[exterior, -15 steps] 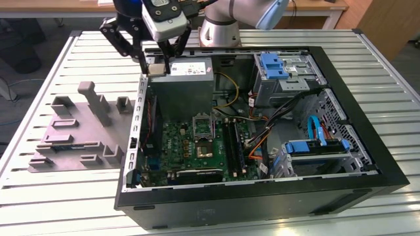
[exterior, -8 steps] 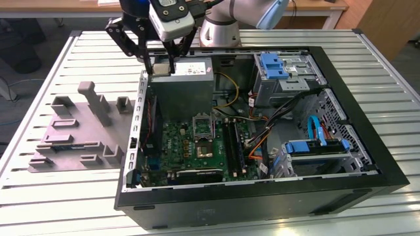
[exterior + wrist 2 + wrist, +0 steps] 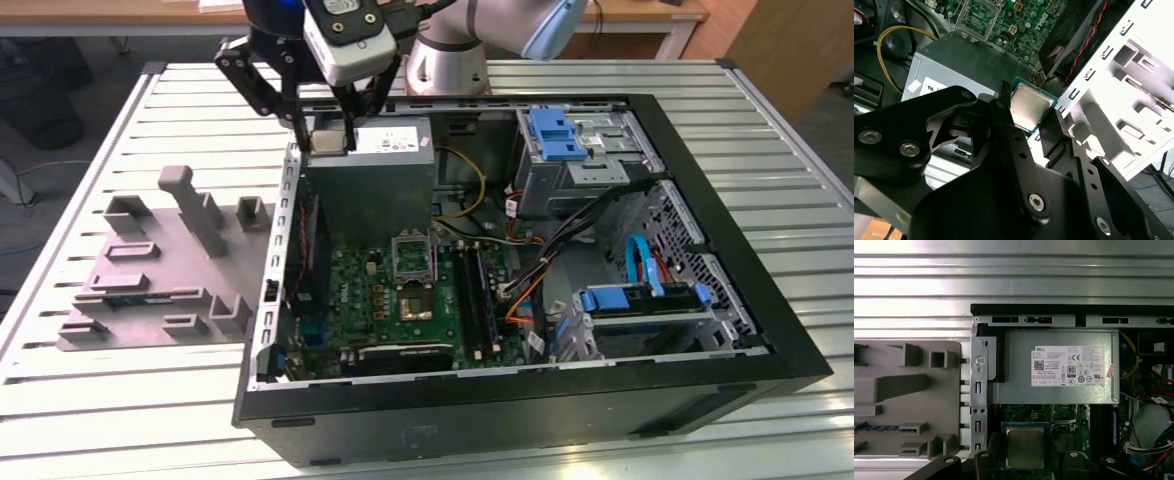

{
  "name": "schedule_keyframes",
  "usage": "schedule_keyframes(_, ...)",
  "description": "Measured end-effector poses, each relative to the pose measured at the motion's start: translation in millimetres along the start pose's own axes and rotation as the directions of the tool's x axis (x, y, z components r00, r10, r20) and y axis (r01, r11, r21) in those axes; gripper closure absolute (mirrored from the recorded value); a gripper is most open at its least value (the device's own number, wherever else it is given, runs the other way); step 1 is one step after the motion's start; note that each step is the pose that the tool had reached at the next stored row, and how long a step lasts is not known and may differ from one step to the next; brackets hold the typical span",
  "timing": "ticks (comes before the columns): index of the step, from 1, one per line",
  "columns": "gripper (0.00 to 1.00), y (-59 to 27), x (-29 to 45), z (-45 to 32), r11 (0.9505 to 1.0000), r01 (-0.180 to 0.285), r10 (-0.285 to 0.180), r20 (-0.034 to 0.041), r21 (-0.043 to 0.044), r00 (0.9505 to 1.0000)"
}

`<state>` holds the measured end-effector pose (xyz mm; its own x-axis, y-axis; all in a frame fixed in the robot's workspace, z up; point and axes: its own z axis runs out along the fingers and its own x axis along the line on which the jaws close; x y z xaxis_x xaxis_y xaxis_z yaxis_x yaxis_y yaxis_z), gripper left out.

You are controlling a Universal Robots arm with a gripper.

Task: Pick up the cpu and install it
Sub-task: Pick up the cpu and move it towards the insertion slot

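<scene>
The cpu (image 3: pixel 1030 106), a small square chip with a silvery top and green edge, is clamped between my black fingers (image 3: pixel 1004 112). My gripper (image 3: pixel 328 138) is shut on it and hangs over the case's far corner on the exterior view's left, above the grey power-supply box (image 3: pixel 374 185). In the first wrist view the cpu (image 3: pixel 1025 445) sits between the fingertips, over the motherboard just past the power supply (image 3: pixel 1054 365). The dark socket frame (image 3: pixel 414 255) on the green motherboard (image 3: pixel 387 310) stands open, nearer the camera than my gripper.
The open black computer case (image 3: pixel 747 330) lies on a slatted metal table (image 3: pixel 134 400). A grey plastic tray with upright posts (image 3: pixel 160 280) lies beside the case on the exterior view's left. Drive cages with blue clips (image 3: pixel 561 135) and cables (image 3: pixel 461 185) crowd the case's other side.
</scene>
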<state>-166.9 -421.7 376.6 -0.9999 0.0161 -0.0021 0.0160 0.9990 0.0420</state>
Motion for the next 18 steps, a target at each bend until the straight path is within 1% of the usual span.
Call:
schedule_keyframes(4, 0.53, -2.6, 0.0, -0.1, 1.0000, 0.000, 0.000, 0.0000, 0.0000, 1.0000)
schedule_keyframes(12, 0.53, -3.2, -0.9, -0.1, 1.0000, 0.000, 0.000, 0.0000, 0.0000, 1.0000)
schedule_keyframes(18, 0.53, -3.0, -6.1, -0.1, 1.0000, 0.000, 0.000, 0.0000, 0.0000, 1.0000)
